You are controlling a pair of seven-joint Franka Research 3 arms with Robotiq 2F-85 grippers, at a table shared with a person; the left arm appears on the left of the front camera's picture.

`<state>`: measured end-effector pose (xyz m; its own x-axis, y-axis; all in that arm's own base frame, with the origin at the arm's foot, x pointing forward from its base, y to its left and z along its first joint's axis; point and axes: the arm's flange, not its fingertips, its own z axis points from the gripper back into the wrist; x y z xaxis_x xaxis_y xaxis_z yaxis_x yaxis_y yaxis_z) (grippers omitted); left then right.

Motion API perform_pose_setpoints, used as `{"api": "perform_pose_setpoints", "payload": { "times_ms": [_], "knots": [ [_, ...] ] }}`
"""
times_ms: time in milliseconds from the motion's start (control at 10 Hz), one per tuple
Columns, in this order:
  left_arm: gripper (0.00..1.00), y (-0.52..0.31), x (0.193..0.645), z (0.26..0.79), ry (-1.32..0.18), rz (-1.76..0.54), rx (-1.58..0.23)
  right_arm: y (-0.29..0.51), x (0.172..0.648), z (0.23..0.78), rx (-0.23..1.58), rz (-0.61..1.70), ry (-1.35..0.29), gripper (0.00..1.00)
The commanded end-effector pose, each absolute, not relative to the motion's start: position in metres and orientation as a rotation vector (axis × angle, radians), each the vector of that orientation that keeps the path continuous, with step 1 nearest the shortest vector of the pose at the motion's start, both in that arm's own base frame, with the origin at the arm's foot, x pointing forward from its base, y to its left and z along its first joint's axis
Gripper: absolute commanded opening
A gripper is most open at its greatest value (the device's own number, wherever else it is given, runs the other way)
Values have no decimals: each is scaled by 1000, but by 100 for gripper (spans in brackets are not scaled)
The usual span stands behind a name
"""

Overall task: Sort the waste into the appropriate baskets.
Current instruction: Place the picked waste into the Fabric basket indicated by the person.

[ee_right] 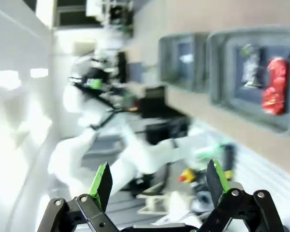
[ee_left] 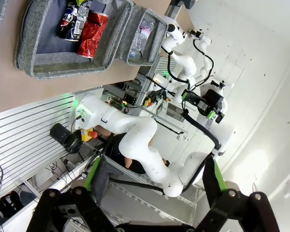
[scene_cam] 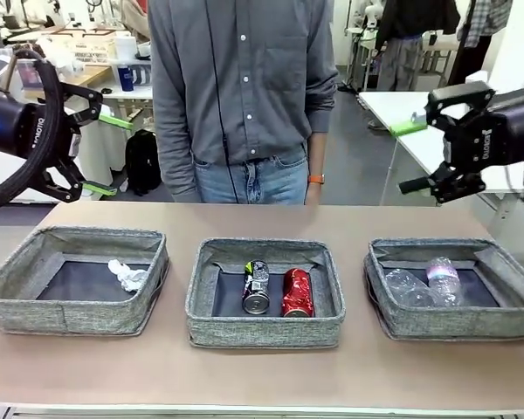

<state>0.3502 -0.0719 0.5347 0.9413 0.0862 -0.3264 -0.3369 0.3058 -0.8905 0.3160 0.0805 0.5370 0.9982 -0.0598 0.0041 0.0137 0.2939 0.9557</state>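
Three grey fabric baskets stand in a row on the table. The left basket (scene_cam: pixel 70 316) holds a crumpled white paper wad (scene_cam: pixel 127 275). In the middle basket (scene_cam: pixel 262 330) lie a dark printed can (scene_cam: pixel 257 286) and a red can (scene_cam: pixel 298 292). The right basket (scene_cam: pixel 454 323) holds a clear crushed bottle (scene_cam: pixel 408 286) and a pink-purple labelled one (scene_cam: pixel 444 278). My left gripper (scene_cam: pixel 105 155) hangs open high at the left, holding nothing. High at the right, my right gripper (scene_cam: pixel 410 155) is open and holds nothing. The wrist views show both sets of jaws wide apart, the left gripper (ee_left: pixel 154 183) and the right gripper (ee_right: pixel 159 183).
A person in a grey shirt (scene_cam: pixel 240 87) stands at the far edge behind the middle basket, hands down. Bare tabletop (scene_cam: pixel 262 375) runs in front of the baskets. The right wrist view is blurred.
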Motion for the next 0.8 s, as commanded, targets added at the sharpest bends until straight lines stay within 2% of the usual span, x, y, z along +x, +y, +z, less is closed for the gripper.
{"api": "perform_pose_setpoints", "payload": {
  "times_ms": [0, 700],
  "knots": [
    [100, -74, 350, 538, 239, 285, -1252, 76, 308, 545, 1157, -4, -132, 100],
    [100, -74, 350, 538, 239, 285, -1252, 76, 308, 545, 1157, -4, -132, 100]
  ]
}}
